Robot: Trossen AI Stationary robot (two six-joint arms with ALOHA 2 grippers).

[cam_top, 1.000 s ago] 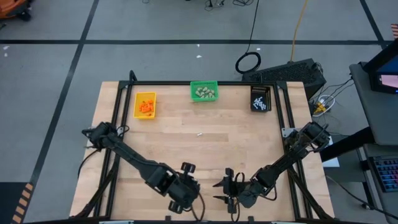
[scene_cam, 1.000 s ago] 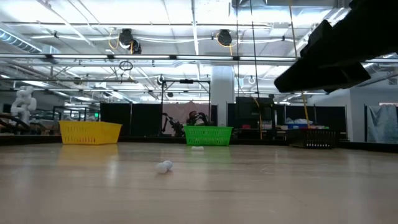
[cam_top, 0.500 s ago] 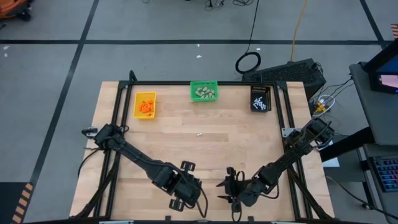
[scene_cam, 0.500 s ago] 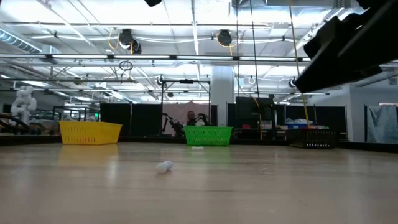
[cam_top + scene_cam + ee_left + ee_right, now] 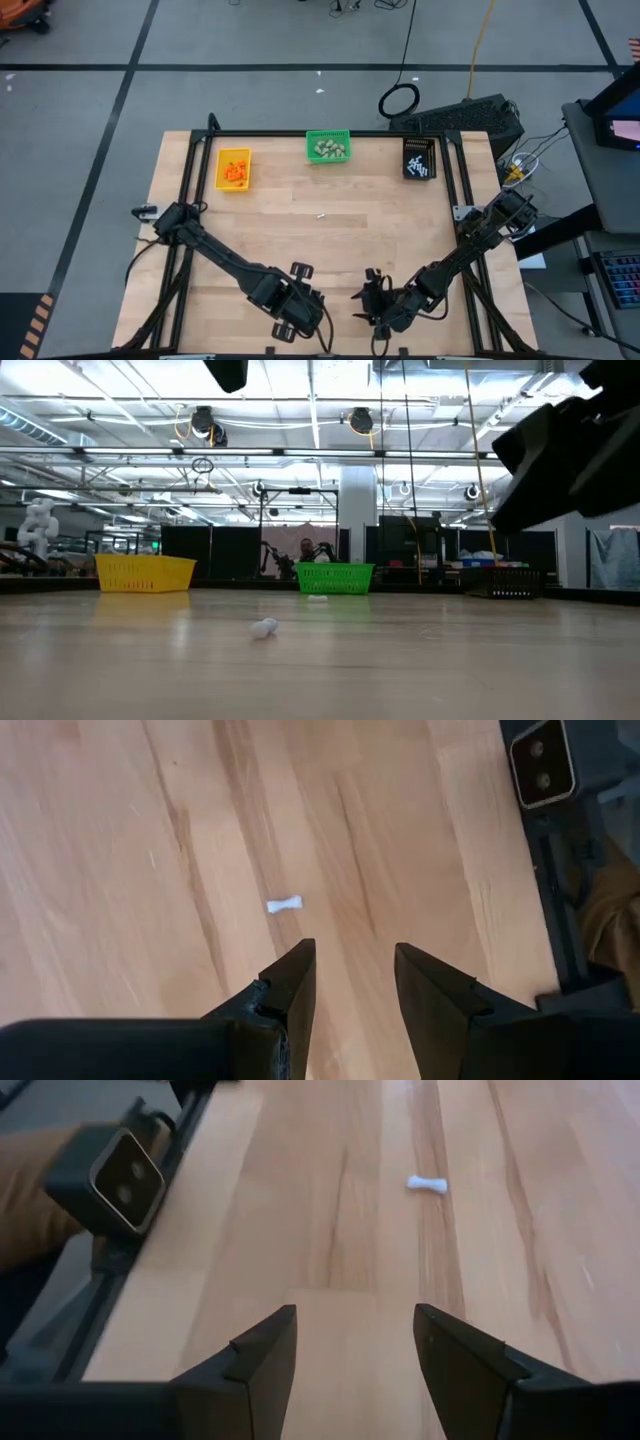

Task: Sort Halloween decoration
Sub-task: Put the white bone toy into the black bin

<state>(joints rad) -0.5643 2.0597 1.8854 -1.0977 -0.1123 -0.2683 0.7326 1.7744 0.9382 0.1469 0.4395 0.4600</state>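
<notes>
A small white bone-shaped stick (image 5: 285,904) lies flat on the wooden table near its near edge, and also shows in the right wrist view (image 5: 427,1183) and the low view (image 5: 264,627). My left gripper (image 5: 352,948) hovers open just short of it, pointing steeply down. My right gripper (image 5: 355,1310) is open too, farther from the stick and slanting down from the table's right. Neither gripper has anything between its fingers. A second white piece (image 5: 322,215) lies at the table's middle.
Along the far edge stand a yellow bin (image 5: 234,169) with orange bits, a green bin (image 5: 328,147) with beige lumps and a black bin (image 5: 419,158) with white sticks. The low camera's housing (image 5: 543,765) sits at the near edge, close to both grippers.
My left gripper has tipped further downward and sunk a little, so a part of it now shows at the top of the low view. My right arm has turned and drawn slightly toward the table's right. Both white pieces have stayed where they were.
</notes>
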